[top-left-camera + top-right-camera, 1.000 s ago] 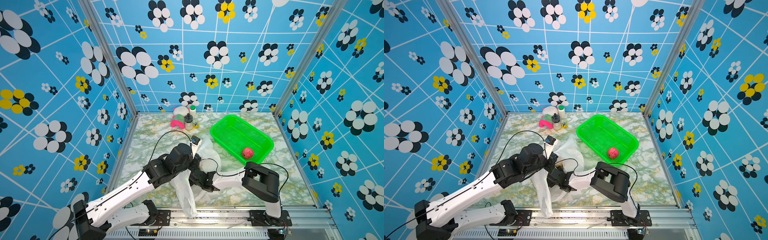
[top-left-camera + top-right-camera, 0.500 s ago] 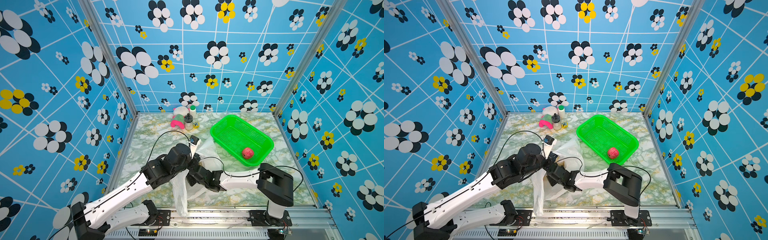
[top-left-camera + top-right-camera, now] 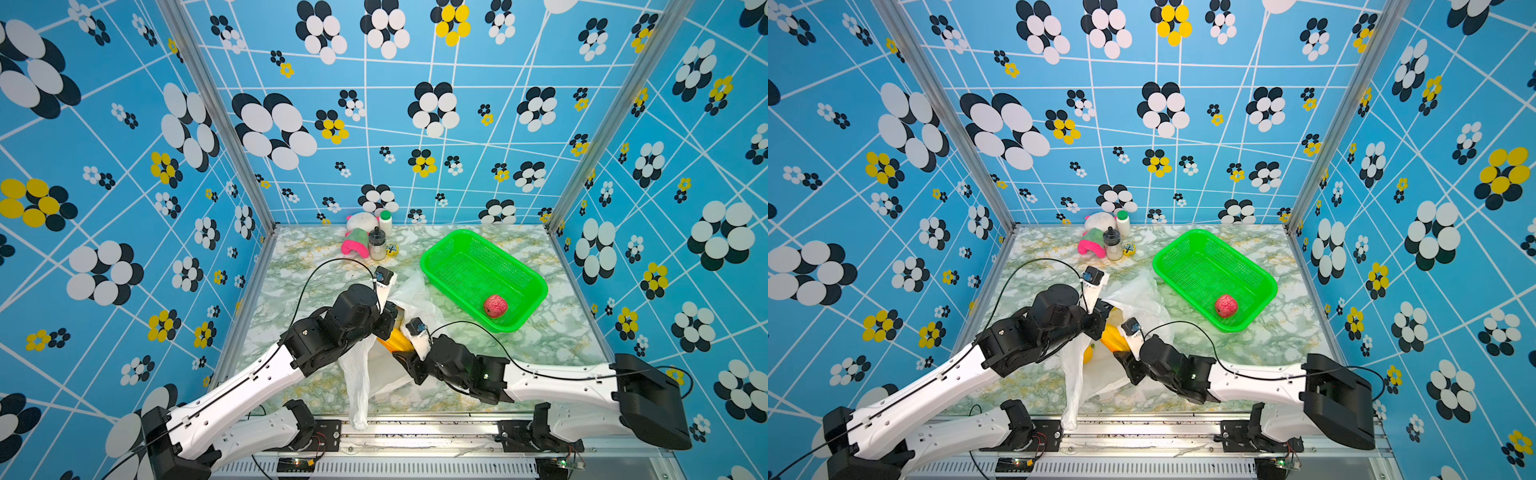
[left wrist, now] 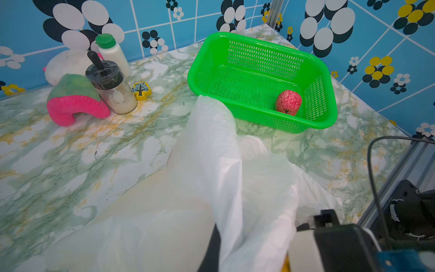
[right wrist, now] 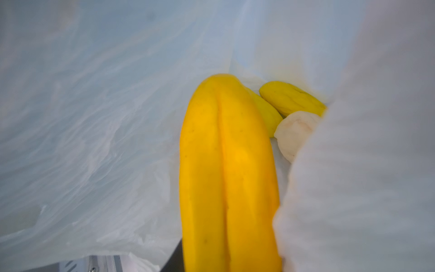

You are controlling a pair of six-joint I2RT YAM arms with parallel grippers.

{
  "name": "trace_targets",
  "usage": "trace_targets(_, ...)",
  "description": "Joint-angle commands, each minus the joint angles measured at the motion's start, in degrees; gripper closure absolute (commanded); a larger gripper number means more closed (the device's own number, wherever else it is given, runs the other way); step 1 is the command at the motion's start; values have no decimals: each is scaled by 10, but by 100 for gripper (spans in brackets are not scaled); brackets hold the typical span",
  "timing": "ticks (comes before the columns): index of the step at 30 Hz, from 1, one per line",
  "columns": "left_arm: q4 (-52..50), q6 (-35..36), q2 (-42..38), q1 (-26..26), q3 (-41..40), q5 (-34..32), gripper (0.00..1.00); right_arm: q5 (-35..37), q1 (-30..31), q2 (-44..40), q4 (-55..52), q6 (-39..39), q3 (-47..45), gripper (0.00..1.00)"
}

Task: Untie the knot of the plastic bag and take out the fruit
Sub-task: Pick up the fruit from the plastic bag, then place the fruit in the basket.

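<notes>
— Blue walls (image 3: 124,124) printed with black, white and yellow flowers are set round a green-and-white marbled counter (image 3: 316,266). Where is the thin, crinkly white plastic bag (image 3: 415,295) found?

— It is spread on the counter between the two arms, just beside the green mesh plastic basket (image 3: 469,270). One strip of its film is trailed to the counter's front edge.

— How is the left tool (image 3: 388,322) seen?

— Its jaws are pressed together on the bag's film, which is held lifted.

— And the right tool (image 3: 402,354)?

— It is set in the bag's open mouth and is clamped on a long, grooved yellow toy fruit (image 5: 226,164). Two lumpy yellow fruits (image 5: 292,99) and a cream fruit (image 5: 294,131) are seen deeper inside.

— What is held in the basket?

— One red bumpy ball (image 3: 495,306) is seen, lying near its front corner.
</notes>
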Motion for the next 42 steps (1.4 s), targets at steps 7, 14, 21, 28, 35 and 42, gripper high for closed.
trace_targets(7, -9, -11, -4, 5, -6, 6, 100, 135, -1, -155, 23, -27, -73, 81)
trace_targets(14, 5, -16, -13, 6, -19, 10, 100, 272, -26, -320, 40, -39, -134, 79)
trace_targets(21, -2, -14, -9, 7, -10, 10, 100, 339, -128, -372, -167, 37, -74, 80)
trace_targets(28, -10, -15, -1, 7, -1, 16, 100, 326, -265, -282, -345, 143, 6, 77)
trace_targets(35, 7, -16, -3, 7, -17, 21, 100, 187, -415, -127, -402, 160, 82, 77)
trace_targets(42, 4, -18, -11, 7, -15, 28, 100, 149, -521, -33, -406, 134, 122, 72)
